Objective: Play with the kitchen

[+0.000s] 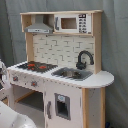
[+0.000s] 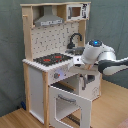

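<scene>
toy kitchen (image 1: 60,70) stands on the wood floor against a grey curtain | oven door (image 2: 70,102) hangs open in the second exterior view | arm (image 2: 100,57) at the counter front, its finger state cannot be told | play seems midway; hob (image 1: 36,66), sink (image 1: 72,74), microwave (image 1: 72,23) look untouched

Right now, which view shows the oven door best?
The second exterior view: the oven door hangs open toward the camera, its window and handle visible. The first exterior view shows only the dark oven opening at the kitchen's lower left; the door itself isn't clearly visible there.
</scene>
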Robot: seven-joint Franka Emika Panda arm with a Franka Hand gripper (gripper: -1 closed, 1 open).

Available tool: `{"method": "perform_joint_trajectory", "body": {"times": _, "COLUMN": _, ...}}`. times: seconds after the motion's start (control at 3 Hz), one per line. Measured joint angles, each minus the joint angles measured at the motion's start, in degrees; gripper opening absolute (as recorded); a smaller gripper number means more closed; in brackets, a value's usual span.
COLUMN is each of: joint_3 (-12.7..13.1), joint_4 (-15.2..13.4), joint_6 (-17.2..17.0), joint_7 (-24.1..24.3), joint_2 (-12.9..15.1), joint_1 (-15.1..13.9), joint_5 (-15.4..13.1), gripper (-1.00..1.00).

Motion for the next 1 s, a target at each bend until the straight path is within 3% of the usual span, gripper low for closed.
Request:
{"method": "perform_joint_trajectory", "body": {"times": 0.67, "joint_3": -4.74, "joint_4": 0.14, "joint_6": -2.62, "joint_7": 0.01, "joint_2": -4.94, "joint_1": 0.96, "joint_5": -11.36, "gripper": -1.0}}
{"method": "perform_joint_trajectory", "body": {"times": 1.0, "joint_3": -5.61, "joint_4": 0.16, "joint_6": -3.28, "joint_7": 0.0, "joint_2": -6.51, "joint_1": 1.36, "joint_5": -14.1, "gripper": -1.0}}
